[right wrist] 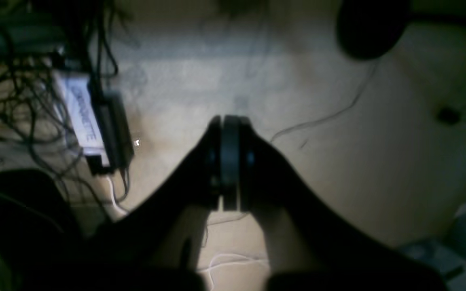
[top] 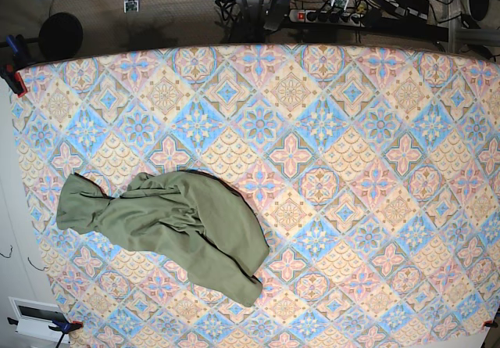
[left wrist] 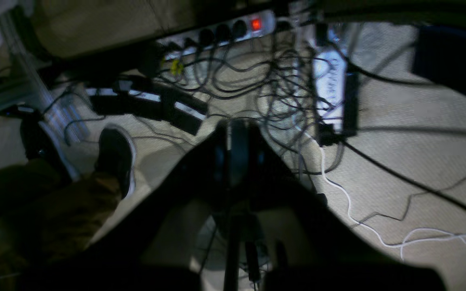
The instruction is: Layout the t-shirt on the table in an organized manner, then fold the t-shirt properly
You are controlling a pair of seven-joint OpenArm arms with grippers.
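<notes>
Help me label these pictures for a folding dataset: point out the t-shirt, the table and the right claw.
t-shirt [top: 183, 223], base view, middle of the crumpled green cloth.
table [top: 367, 152], base view, bare patterned cover right of the shirt.
right claw [right wrist: 229, 121], right wrist view, tips of the shut fingers.

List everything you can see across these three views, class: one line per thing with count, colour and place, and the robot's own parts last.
t-shirt: one, olive green, crumpled on the table's lower left in the base view.
table: one, blue, pink and cream diamond-tile cloth, filling the base view.
power strip: one, pale with a lit red switch, on the floor beyond the table.
cables: many, mostly black and one white, tangled on the floor.
shoe: one, dark with a pale sole, on the floor at left of the left wrist view.
left end effector: one, black, shut, empty, over the floor.
right end effector: one, black, shut, empty, over the floor.
</notes>
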